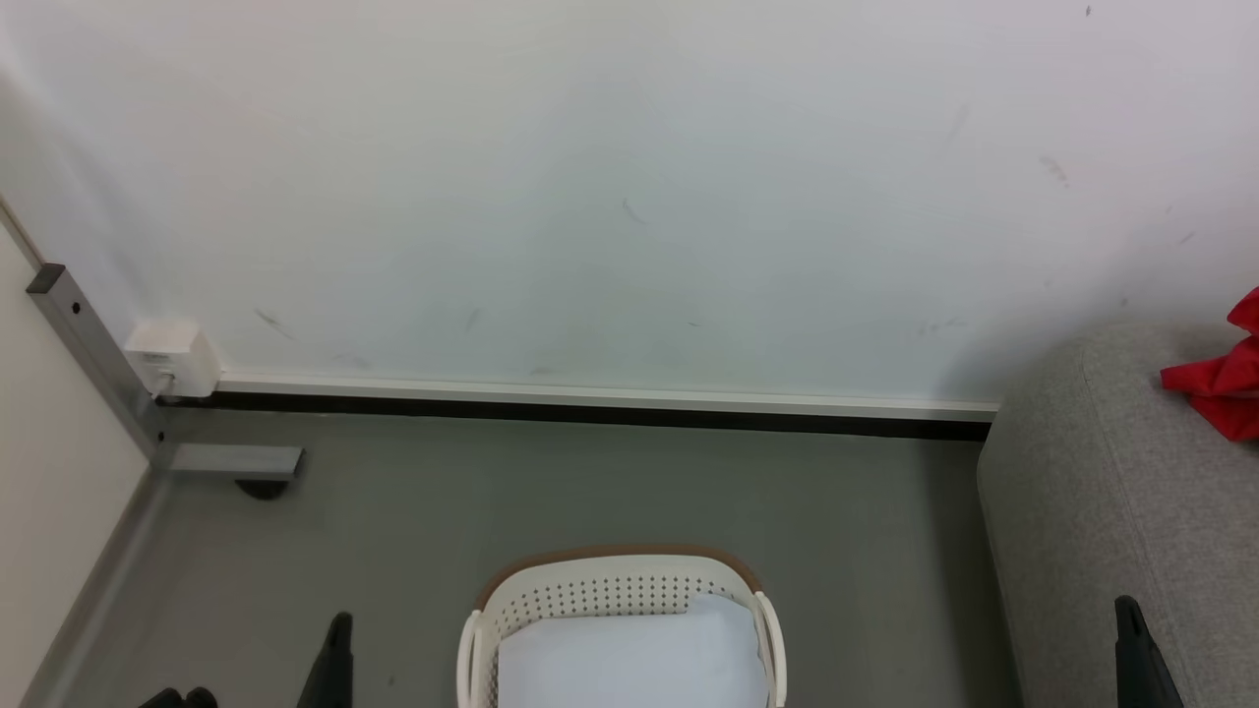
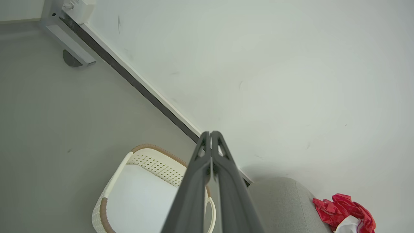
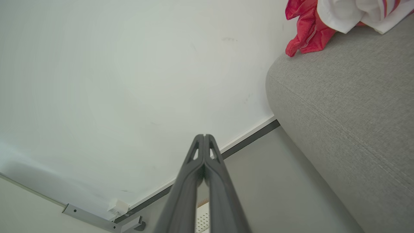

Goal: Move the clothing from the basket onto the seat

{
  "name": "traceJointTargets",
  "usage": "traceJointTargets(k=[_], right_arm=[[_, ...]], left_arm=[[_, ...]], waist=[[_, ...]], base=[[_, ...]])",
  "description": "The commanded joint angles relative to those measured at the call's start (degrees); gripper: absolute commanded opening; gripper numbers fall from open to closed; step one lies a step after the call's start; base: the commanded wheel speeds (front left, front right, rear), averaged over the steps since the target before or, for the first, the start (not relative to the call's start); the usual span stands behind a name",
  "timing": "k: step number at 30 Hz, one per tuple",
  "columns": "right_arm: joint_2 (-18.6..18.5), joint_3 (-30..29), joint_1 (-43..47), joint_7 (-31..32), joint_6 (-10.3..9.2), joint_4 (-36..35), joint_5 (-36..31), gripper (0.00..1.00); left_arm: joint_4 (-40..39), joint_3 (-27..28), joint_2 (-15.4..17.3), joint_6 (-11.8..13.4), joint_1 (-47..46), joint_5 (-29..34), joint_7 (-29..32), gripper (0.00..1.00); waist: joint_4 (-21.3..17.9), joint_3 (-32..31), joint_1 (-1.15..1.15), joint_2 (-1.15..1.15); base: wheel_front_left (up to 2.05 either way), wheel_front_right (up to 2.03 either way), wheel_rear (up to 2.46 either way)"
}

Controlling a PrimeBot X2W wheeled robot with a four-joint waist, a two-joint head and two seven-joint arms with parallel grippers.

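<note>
The cream basket (image 1: 622, 578) with a brown rim stands on the floor at the bottom centre; inside it I see a flat white liner sheet (image 1: 629, 659). Red clothing (image 1: 1225, 383) with white parts lies bunched on the grey seat (image 1: 1102, 511) at the right, by the wall. The left wrist view has the basket (image 2: 113, 194), the seat (image 2: 284, 200) and the clothing (image 2: 343, 208). In the right wrist view the clothing (image 3: 307, 29) sits on the seat (image 3: 349, 113). My left gripper (image 1: 339, 629) (image 2: 211, 133) is shut and holds nothing, left of the basket. My right gripper (image 1: 1126, 615) (image 3: 204, 136) is shut and holds nothing, beside the seat.
A white wall (image 1: 629, 197) with a dark skirting strip (image 1: 590, 408) closes off the floor (image 1: 629, 482) behind the basket. A grey metal post and foot (image 1: 231, 460) and a white wall box (image 1: 172, 356) stand in the left corner.
</note>
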Motion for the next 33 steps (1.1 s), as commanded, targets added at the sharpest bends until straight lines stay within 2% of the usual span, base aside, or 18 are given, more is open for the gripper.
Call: traceJointTargets(k=[1, 33], right_arm=[[-0.64, -0.27, -1.28, 0.31, -0.04, -0.41, 1.65, 0.00], [-0.72, -1.23, -5.22, 5.85, -0.07, 0.84, 22.62, 0.00]], left_arm=[[-0.85, 0.49, 0.07, -0.38, -1.42, -2.04, 0.35, 0.00], [-1.42, 3.37, -0.32, -1.67, -4.05, -22.40, 5.89, 0.00]], waist=[[-0.02, 0.02, 0.00, 0.00], [-0.58, 0.92, 0.00, 0.00]], base=[[0.00, 0.00, 0.00], [0.00, 0.00, 0.00]])
